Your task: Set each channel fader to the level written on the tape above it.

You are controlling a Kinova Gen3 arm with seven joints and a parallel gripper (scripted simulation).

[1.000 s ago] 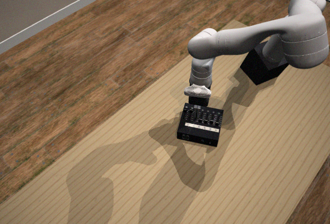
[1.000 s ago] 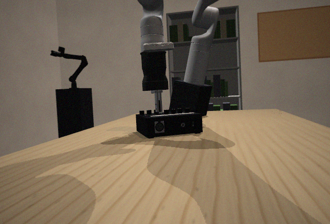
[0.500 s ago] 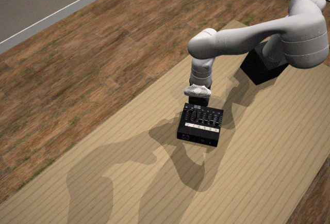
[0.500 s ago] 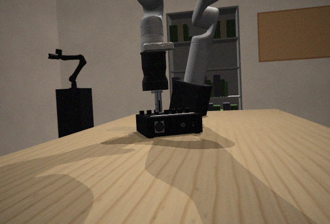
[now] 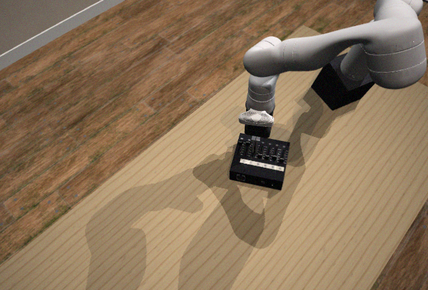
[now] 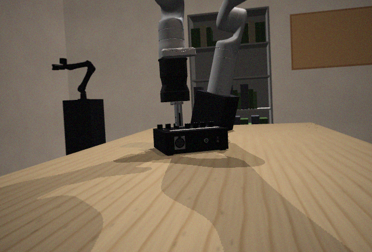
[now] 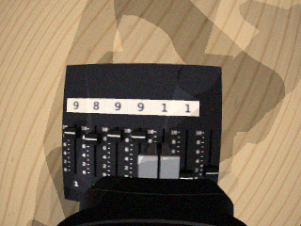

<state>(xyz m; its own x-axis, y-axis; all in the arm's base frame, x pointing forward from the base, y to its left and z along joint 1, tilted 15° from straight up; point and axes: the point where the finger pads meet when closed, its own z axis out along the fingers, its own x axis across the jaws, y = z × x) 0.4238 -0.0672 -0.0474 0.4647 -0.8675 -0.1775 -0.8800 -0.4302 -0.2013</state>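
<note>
Pressed together, the tool (image 6: 178,125) (image 7: 158,154) dips low over the fifth channel, fingers serving as one blunt pusher, presumably for its hidden fader! Below the arm, right of centre from above, the desk (image 5: 257,173) (image 6: 196,141) (image 7: 141,82) sits upright on the bench (image 5: 166,245) (image 6: 192,207) (image 7: 28,94).

The table (image 5: 332,190) (image 6: 192,207) (image 7: 33,94) looks like pale wood with streaked grain, fairly matt. The lighting desk (image 5: 257,176) (image 6: 192,144) (image 7: 136,80) has a dark casing resembling satin plastic; its tape (image 5: 261,164) (image 7: 133,106) seems papery and matt. The arm (image 5: 321,50) (image 6: 171,33) looks smooth and softly glossy. The end effector's fingertips (image 6: 178,117) appear greyish, like smooth metal.
</note>
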